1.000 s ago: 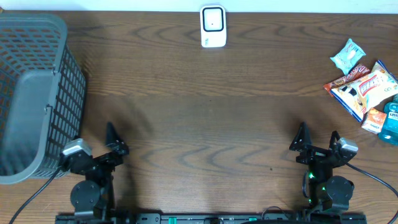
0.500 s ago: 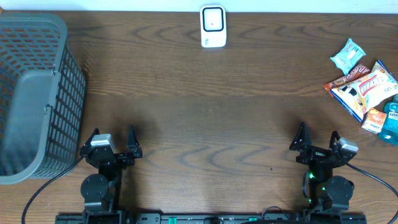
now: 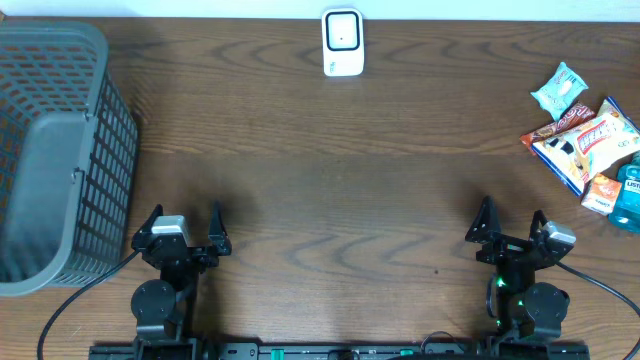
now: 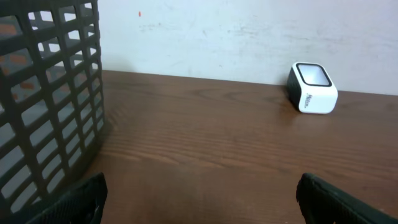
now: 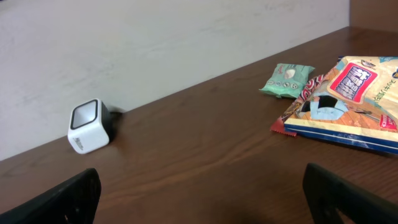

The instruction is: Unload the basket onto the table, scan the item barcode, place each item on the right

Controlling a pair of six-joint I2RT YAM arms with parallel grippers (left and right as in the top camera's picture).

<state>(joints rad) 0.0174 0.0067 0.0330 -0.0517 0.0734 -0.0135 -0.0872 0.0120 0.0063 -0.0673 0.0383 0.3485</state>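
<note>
A white barcode scanner (image 3: 342,42) stands at the table's far middle edge; it also shows in the left wrist view (image 4: 312,88) and the right wrist view (image 5: 90,126). Several packaged items lie in a pile at the far right: a large snack bag (image 3: 588,140) (image 5: 348,102), a small green packet (image 3: 560,88) (image 5: 286,78) and a blue item (image 3: 630,195). Near the front edge my left gripper (image 3: 185,215) (image 4: 199,193) stands open and empty. My right gripper (image 3: 512,212) (image 5: 200,186) is open too, with only bare table between its fingers, well short of the pile.
A tall grey mesh basket (image 3: 55,150) fills the left side of the table, close to my left arm, and its wall shows in the left wrist view (image 4: 50,99). A white wall runs behind the table's far edge.
My left gripper has swung from pointing off to the side by the basket to facing straight ahead, shifting a little right. The right arm has not moved.
</note>
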